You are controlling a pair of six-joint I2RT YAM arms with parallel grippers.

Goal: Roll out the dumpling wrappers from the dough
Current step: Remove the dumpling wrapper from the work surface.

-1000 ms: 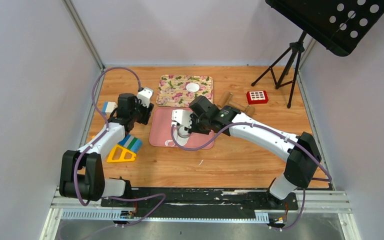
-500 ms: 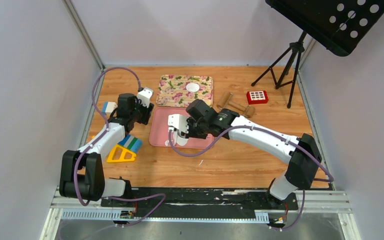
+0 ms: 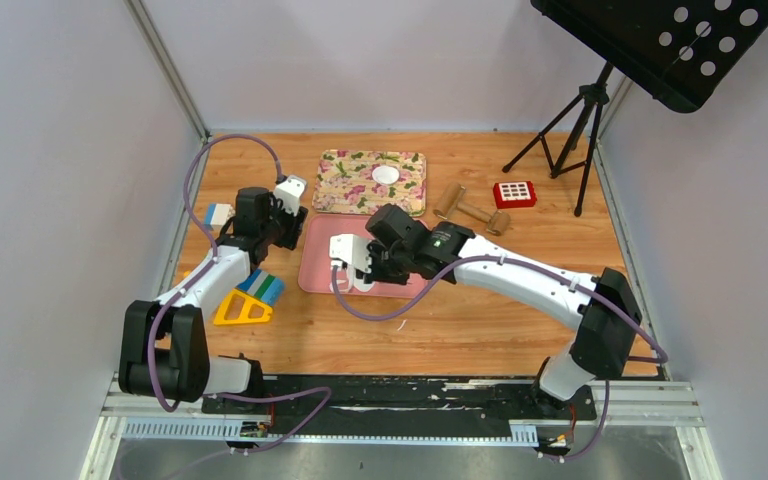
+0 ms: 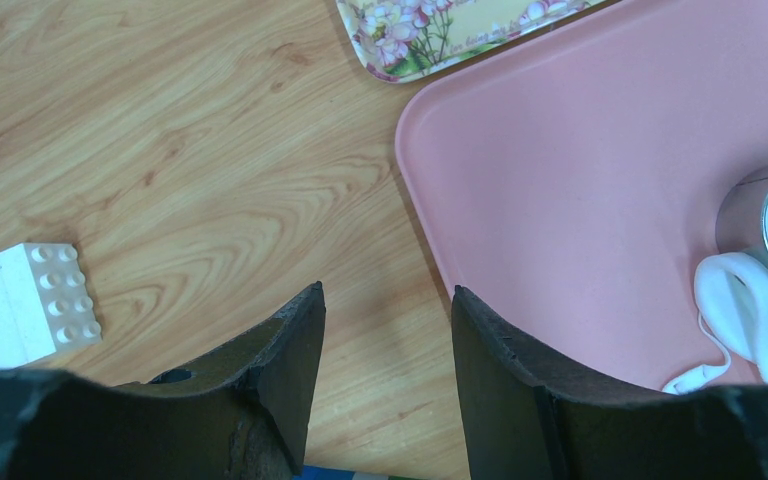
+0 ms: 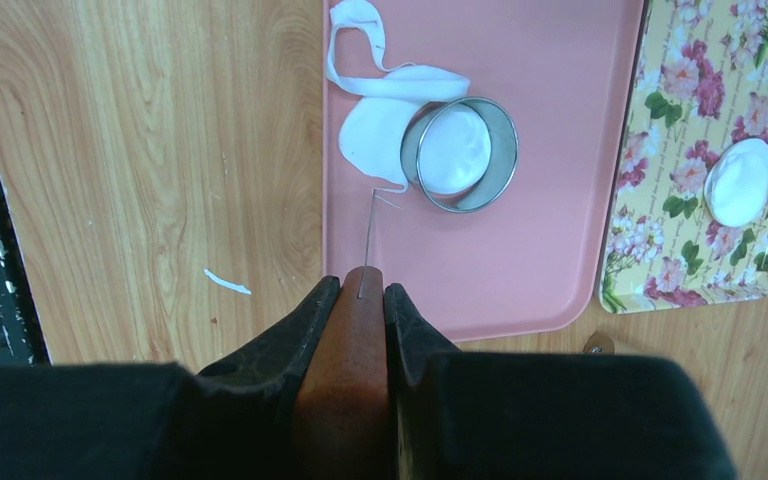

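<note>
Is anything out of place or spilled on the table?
Yes. A small white dough scrap lies on the bare wooden table, off the pink tray, where the rest of the ragged dough sits beside the metal ring cutter.

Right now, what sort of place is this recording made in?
Probably a robot lab cell: grey panel walls box in a wooden table, with a tripod and toy bricks on it.

The near tray [image 5: 520,250] was coloured plain pink, the far tray [image 5: 700,100] yellow with pink flowers; dough [image 5: 372,135] and wrapper [image 5: 740,182] were white, the tool handle [image 5: 345,400] brown.
</note>
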